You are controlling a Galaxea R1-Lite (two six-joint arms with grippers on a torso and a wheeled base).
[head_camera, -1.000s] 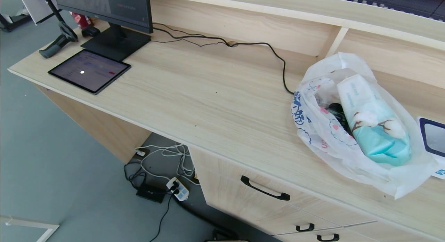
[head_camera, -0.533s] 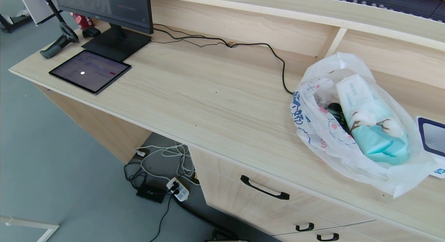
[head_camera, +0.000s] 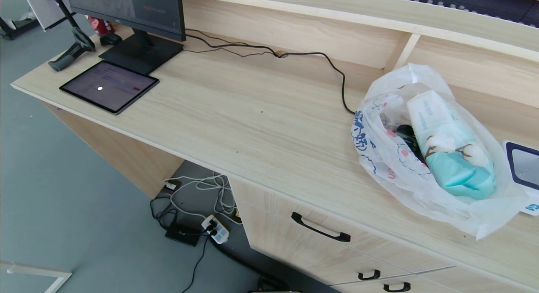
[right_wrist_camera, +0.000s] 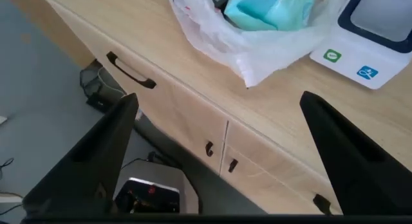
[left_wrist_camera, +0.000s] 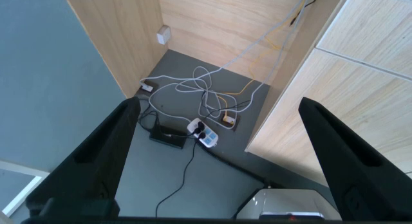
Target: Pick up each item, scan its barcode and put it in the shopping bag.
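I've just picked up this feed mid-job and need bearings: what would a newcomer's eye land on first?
First, the translucent white plastic shopping bag slumped open at the right end of the light wooden counter, with a pale teal-and-white soft pack showing inside it. Next, at the far left end, the lit flat dark tablet lies in front of the black monitor, with a dark handheld scanner beside them.

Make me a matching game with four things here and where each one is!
1 shopping bag
2 tablet
3 scanner
4 power strip

A on the floor under the counter
B lying flat in front of the monitor
C counter's far left corner
D counter's right end, holding a teal pack

Pairs: 1-D, 2-B, 3-C, 4-A
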